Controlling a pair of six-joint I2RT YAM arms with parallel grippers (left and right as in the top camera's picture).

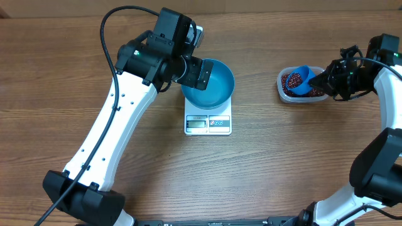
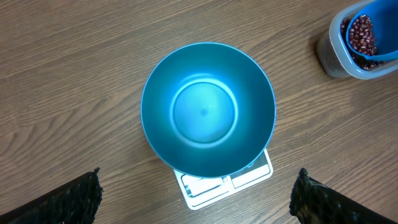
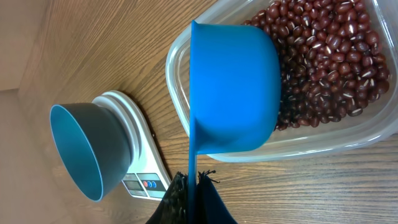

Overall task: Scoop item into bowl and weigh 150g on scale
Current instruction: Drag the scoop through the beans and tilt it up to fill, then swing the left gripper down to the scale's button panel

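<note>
Blue bowl (image 1: 208, 83) sits on the white scale (image 1: 208, 123) at the middle of the desk (image 1: 282, 163); left jaws stand wide apart above it; right jaws are clamped on the handle of a blue scoop (image 3: 233, 87) holding beans (image 2: 362, 34) over the clear tub (image 1: 284, 88)

I'm looking down on a plain wood-grain counter (image 1: 282, 169), with my white left arm (image 1: 113, 125) and right arm (image 1: 391, 88) rising from its near edge. It reads as a robot test bench set with kitchen things: a small digital scale (image 1: 208, 123), a blue bowl (image 1: 213, 85), and a clear tub (image 1: 282, 85) of beans (image 3: 329, 50).
</note>
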